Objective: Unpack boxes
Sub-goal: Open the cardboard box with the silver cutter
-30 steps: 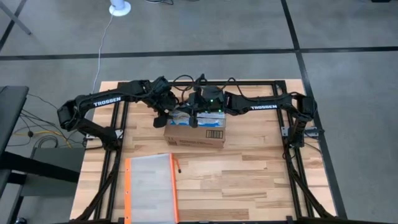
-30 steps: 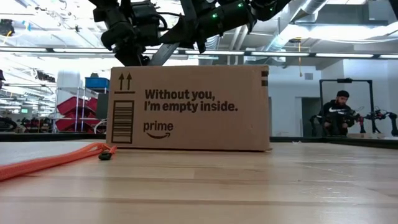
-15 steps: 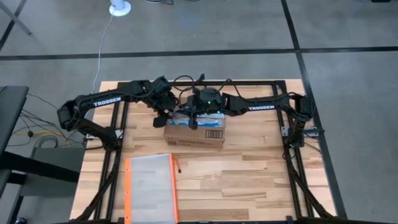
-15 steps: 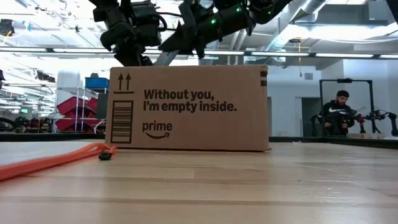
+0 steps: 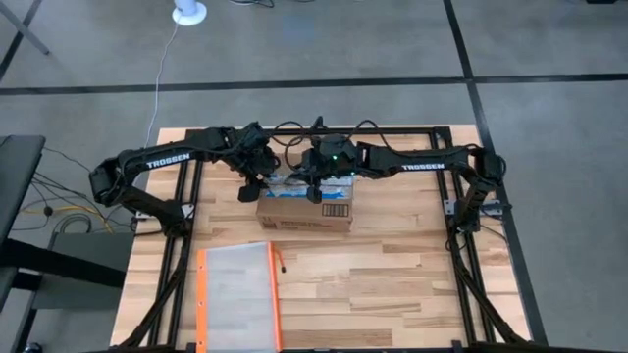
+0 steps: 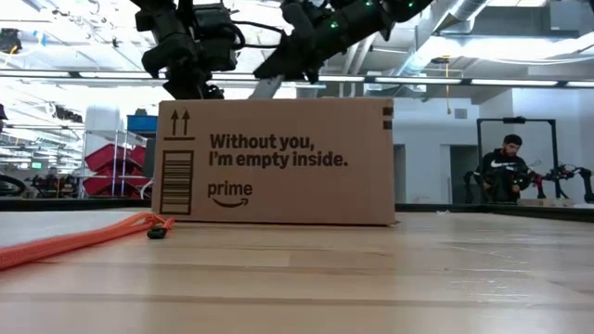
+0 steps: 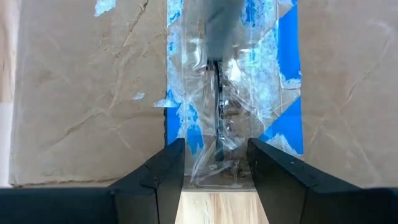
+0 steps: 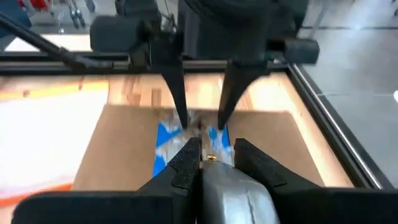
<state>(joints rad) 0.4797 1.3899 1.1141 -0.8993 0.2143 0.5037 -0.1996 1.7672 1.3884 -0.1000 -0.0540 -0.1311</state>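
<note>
Now the box (image 5: 304, 208) has slid toward the surface's left edge, right end effector (image 8: 212, 160) clamped on a blade, left end effector (image 7: 216, 163) apart, tape nearly slit.

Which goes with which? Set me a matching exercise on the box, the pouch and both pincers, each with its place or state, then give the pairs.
Things:
1. cardboard box
2. clear pouch
3. left pincer
4. right pincer

Places or states:
A. shut on a grey tool, above the box top
B. open, fingers either side of the blue tape at the box's edge
C. lying flat on the table, orange-edged, apart from the box
D. standing under both arms, still taped

Pairs: 1-D, 2-C, 3-B, 4-A
</note>
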